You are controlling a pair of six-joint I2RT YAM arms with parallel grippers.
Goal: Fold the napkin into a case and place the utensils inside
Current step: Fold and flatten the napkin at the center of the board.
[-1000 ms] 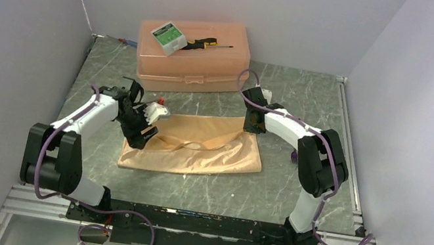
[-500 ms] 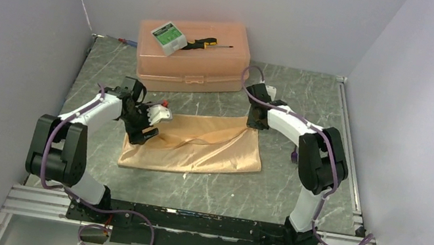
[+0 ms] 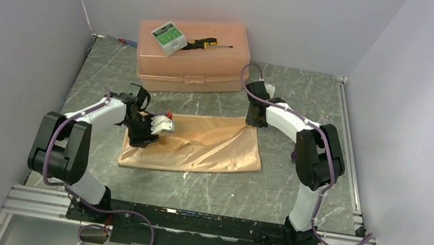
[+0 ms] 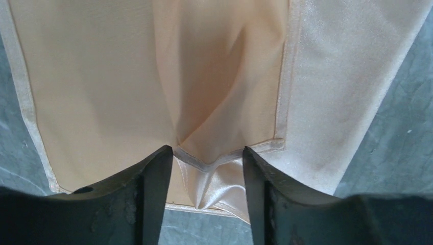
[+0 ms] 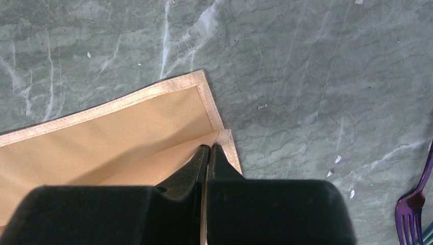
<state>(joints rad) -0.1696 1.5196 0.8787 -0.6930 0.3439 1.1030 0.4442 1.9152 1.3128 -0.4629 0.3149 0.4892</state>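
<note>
Nearest the arm bases, the napkin (image 3: 209, 151) lies in the middle of the green marbled table (image 3: 310, 105), doubled over into a loose, rumpled rectangle rather than a narrow pocket, so the case is only begun. At the cloth's left end the left gripper (image 4: 207, 155) is down on it with its fingers spread, straddling a puckered hem corner and a bunch of shiny fabric without pinching either. Farther back, at the cloth's upper right corner, the right gripper (image 5: 207, 148) has its fingers pressed together right on the hemmed corner, and by the crease running from its tips it seems to nip the cloth. A purple fork (image 5: 411, 206) lies bare on the table at the lower right of the right wrist view, well apart from the napkin; the teal tines of another fork show beside it at the picture's edge. At the back stands the peach plastic box (image 3: 190, 65) with a screwdriver (image 3: 209, 44) on its lid. By my reckoning, most folds and all the loading remain.
</note>
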